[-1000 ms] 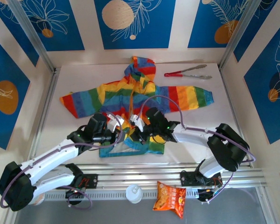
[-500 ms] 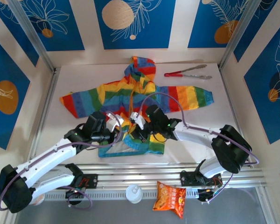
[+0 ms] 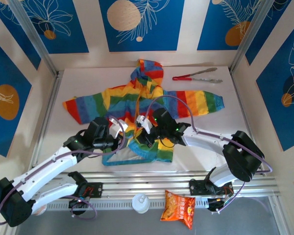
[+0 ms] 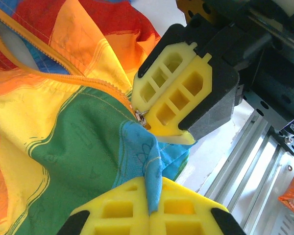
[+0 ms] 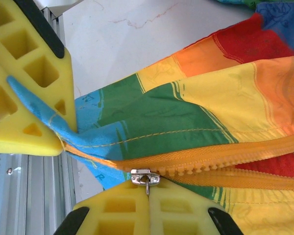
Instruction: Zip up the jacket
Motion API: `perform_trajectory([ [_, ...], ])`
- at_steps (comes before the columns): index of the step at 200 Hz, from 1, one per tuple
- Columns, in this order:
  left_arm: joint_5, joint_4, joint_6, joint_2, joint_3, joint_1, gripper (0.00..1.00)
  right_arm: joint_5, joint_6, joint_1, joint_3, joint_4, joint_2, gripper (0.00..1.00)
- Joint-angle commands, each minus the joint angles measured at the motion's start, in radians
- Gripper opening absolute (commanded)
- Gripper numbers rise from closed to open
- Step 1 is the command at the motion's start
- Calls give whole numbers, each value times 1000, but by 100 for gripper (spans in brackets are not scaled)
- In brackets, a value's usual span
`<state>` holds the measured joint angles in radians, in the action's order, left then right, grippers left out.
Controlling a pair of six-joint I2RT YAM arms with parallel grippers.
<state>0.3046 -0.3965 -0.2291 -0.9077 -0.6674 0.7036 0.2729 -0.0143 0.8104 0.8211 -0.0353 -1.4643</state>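
Low, L hand (image 4: 149, 196) nips jacket (image 4: 78, 147) hem, R hand (image 5: 146, 196) zip pull (image 5: 145, 176).

White table (image 3: 88, 81), blue leaf-patterned wall panels (image 3: 166, 34), aluminium frame rails (image 3: 152, 183)

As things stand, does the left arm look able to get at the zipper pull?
Probably not: the right claw is shut on the zipper pull, and the left claw is itself shut on the jacket hem.

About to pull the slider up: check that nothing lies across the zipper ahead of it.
Nothing visible does. The right pincer pinches the slider, and the open zipper runs bare to the hood. The tongs lie off to the side.
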Motion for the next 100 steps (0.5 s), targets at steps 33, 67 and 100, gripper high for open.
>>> perform_trajectory([
  [33, -8, -136, -16, 37, -52, 6, 0, -37, -35, -34, 55, 20, -34, 0],
  [67, -40, -179, -17, 37, -80, 5, 0, -32, -42, -48, 79, 31, -48, 0],
  [100, -50, -198, -32, 39, -87, 6, 0, -32, -42, -54, 90, 38, -57, 0],
])
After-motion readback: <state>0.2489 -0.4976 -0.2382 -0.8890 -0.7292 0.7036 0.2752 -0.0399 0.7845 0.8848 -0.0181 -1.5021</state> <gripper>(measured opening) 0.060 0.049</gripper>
